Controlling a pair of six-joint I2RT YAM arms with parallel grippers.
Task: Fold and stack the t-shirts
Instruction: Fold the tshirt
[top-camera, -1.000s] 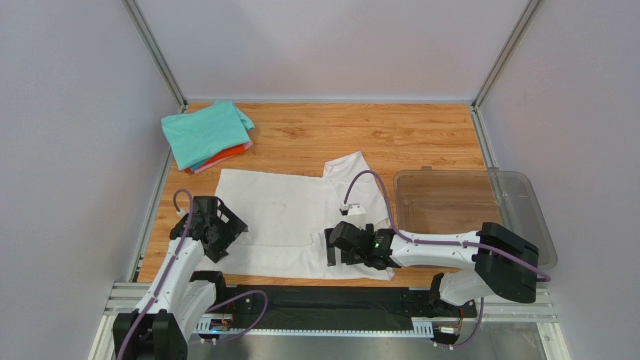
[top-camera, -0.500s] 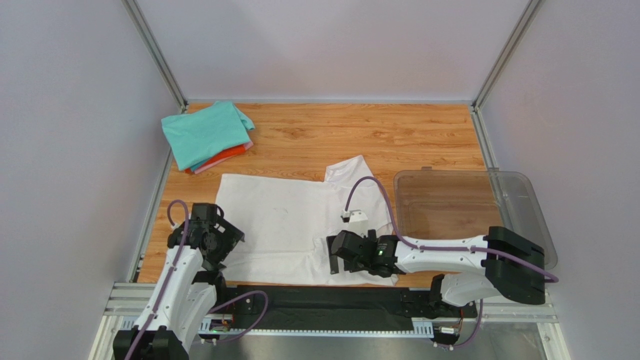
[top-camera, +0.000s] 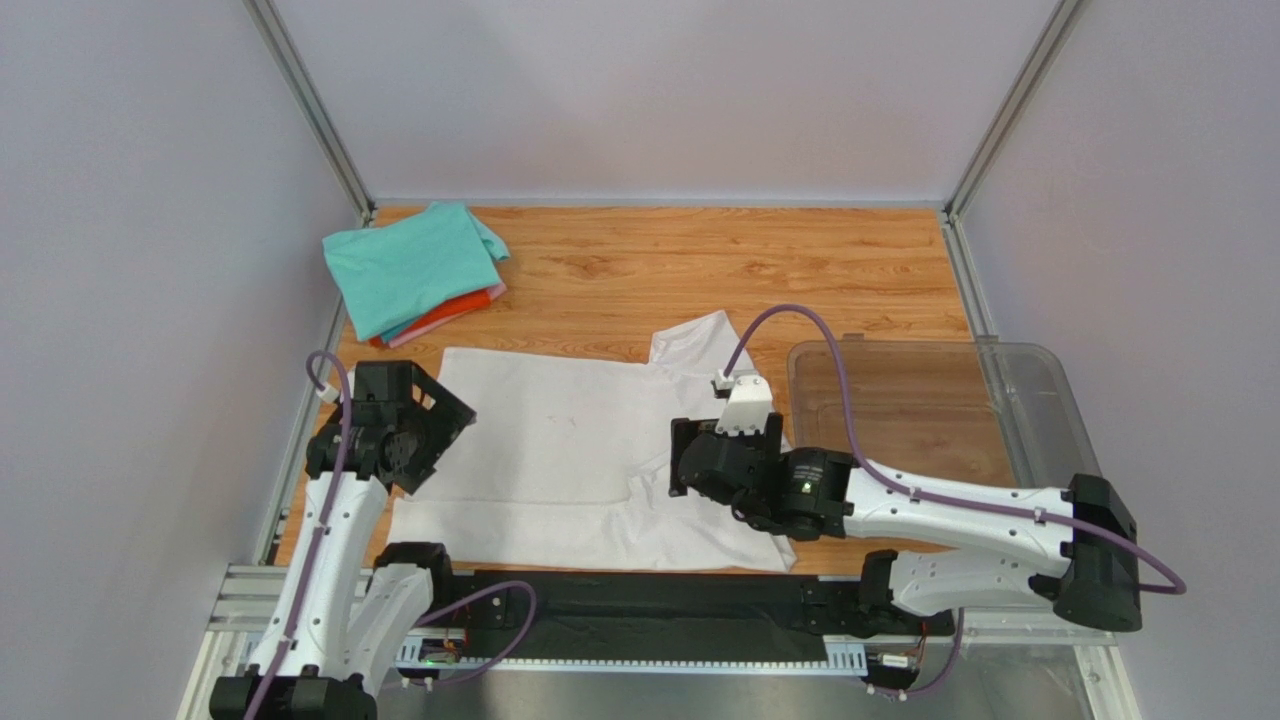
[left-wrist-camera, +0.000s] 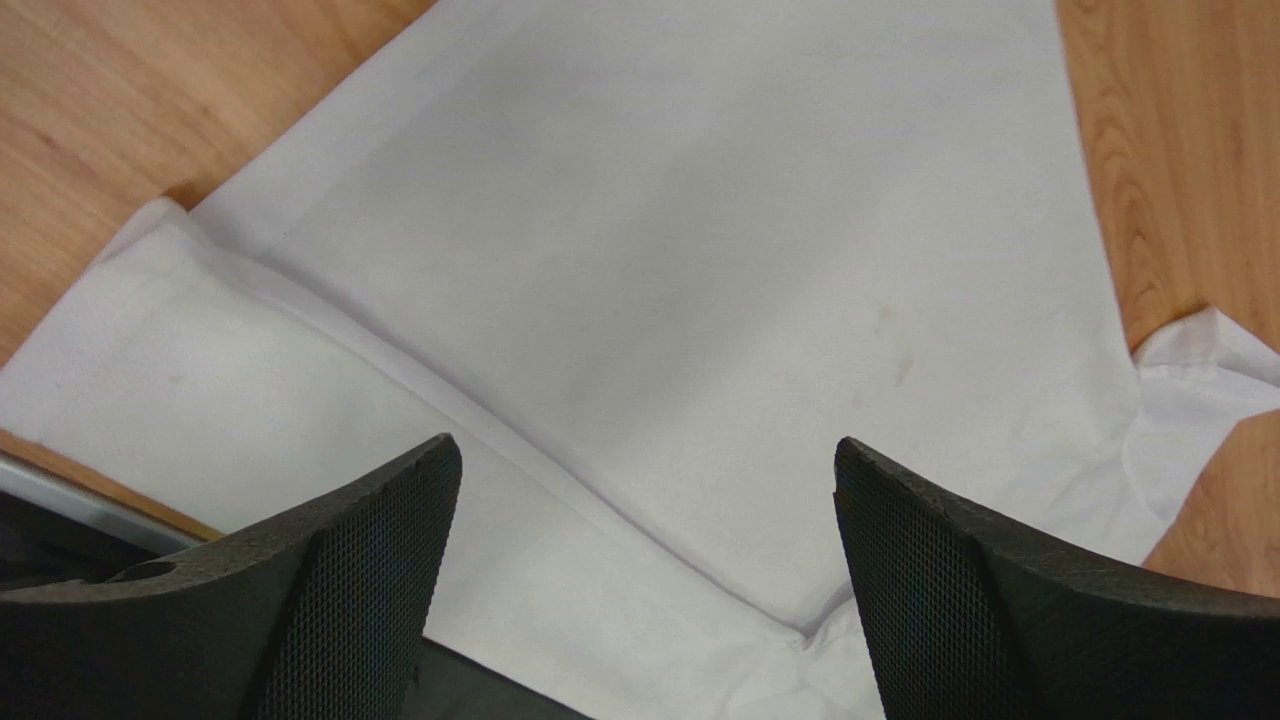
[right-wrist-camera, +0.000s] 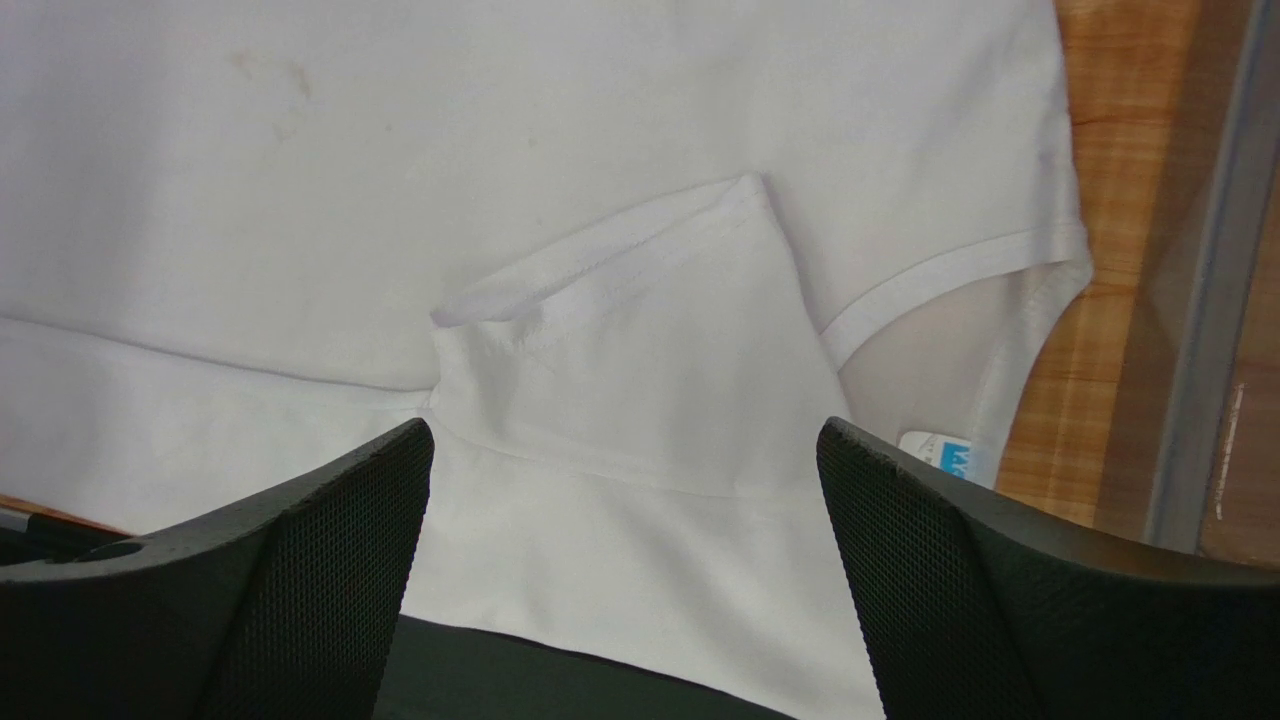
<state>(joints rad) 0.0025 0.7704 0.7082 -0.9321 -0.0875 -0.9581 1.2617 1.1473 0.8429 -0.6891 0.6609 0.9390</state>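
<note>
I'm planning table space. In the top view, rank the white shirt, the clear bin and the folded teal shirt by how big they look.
1. White shirt, spread out flat, covers the most area.
2. Bin, somewhat smaller.
3. Teal shirt, folded on its pile, clearly the smallest.

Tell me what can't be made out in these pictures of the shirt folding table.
- Top view: the teal t-shirt hides all but edges of the pink t-shirt and the orange-red t-shirt.
- Top view: the right gripper hides part of the white t-shirt.
- Right wrist view: the neck label is partly cut off by a finger, its print too small.
- Left wrist view: the clear bin lies outside the frame.
</note>
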